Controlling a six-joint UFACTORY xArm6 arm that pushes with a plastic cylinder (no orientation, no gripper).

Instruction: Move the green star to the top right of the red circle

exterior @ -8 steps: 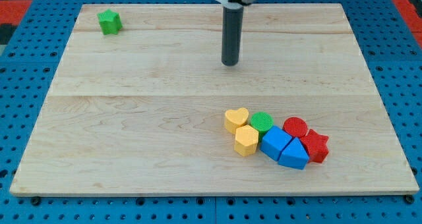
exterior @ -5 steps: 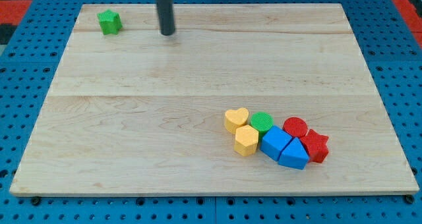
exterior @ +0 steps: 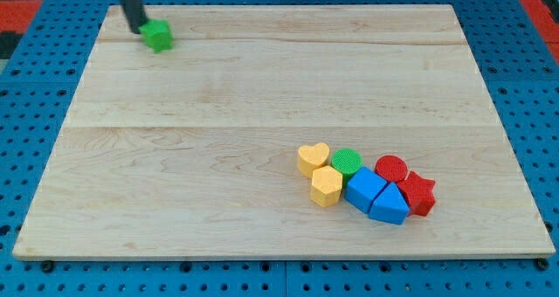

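The green star (exterior: 158, 36) lies near the board's top left corner. My tip (exterior: 138, 28) stands right against its upper left side, touching it. The red circle (exterior: 390, 168) lies far off at the lower right, in a cluster of blocks. The rod rises out of the view's top edge.
The cluster at the lower right holds a yellow heart (exterior: 313, 157), a green circle (exterior: 347, 162), a yellow hexagon (exterior: 327, 186), two blue blocks (exterior: 365, 189) (exterior: 389, 204) and a red star (exterior: 418, 192). The wooden board (exterior: 218, 157) rests on a blue pegboard.
My tip has swept from the top middle to the top left and reached the green star. The star has shifted a little to the right and down.
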